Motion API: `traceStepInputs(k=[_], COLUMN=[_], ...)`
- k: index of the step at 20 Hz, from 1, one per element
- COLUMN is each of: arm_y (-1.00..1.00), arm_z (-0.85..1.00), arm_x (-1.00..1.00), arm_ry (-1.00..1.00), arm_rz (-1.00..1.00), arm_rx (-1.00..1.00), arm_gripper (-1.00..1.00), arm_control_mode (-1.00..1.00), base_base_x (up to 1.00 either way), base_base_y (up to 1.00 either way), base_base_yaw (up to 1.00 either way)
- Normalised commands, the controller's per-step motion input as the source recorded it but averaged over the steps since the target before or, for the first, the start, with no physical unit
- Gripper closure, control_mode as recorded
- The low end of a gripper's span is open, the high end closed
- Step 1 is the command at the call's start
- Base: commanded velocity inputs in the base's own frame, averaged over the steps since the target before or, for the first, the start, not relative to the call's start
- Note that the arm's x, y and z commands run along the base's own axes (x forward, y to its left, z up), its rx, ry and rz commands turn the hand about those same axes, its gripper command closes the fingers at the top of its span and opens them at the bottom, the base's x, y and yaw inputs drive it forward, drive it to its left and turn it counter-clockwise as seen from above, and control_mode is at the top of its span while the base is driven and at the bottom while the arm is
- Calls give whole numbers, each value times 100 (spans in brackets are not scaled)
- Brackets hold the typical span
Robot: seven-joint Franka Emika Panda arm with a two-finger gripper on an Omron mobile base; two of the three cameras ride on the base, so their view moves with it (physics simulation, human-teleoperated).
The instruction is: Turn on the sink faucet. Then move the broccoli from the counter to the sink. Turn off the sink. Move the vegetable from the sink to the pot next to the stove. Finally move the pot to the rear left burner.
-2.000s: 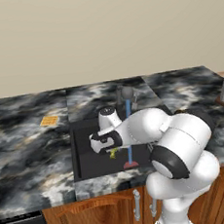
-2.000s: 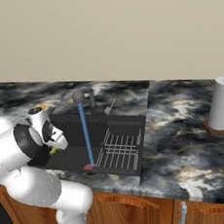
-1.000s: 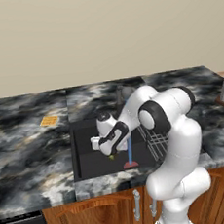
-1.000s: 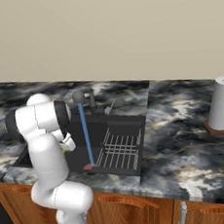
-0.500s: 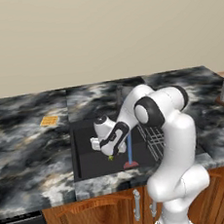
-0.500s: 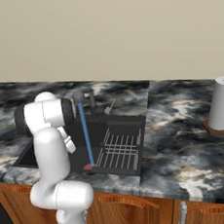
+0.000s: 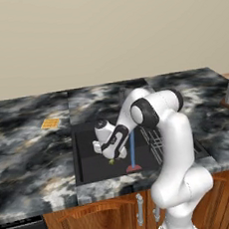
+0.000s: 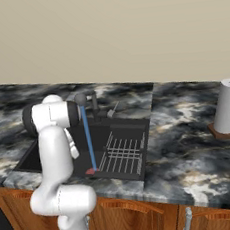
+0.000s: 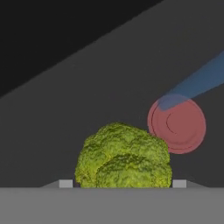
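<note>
My gripper hangs low inside the black sink, shut on the broccoli. In the hand view the green floret sits between the two finger tips of the gripper, just above the dark basin floor. The red drain disc lies a little beyond it. A blue stream of water falls from the sink faucet onto that disc, just right of the hand. Marbled counter surrounds the basin.
A grey wire rack fills the right half of the basin. A flat orange waffle-like square lies on the counter left of the sink. A paper towel roll stands on the counter far to the right.
The hand has sunk lower into the basin with the broccoli still held. The arm's upper links have swung more upright over the sink.
</note>
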Motion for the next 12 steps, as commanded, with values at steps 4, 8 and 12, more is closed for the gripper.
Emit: traceStepInputs(k=[4, 8, 12], arm_y=[0, 0, 0], arm_z=[-35, -31, -24], arm_x=[27, 21, 20], arm_ry=[0, 0, 0], arm_rz=[-3, -6, -7], arm_rx=[0, 0, 0], arm_gripper=[100, 100, 100], arm_control_mode=[-100, -100, -100], base_base_x=[0, 0, 0], base_base_y=[0, 0, 0], base_base_yaw=[0, 0, 0])
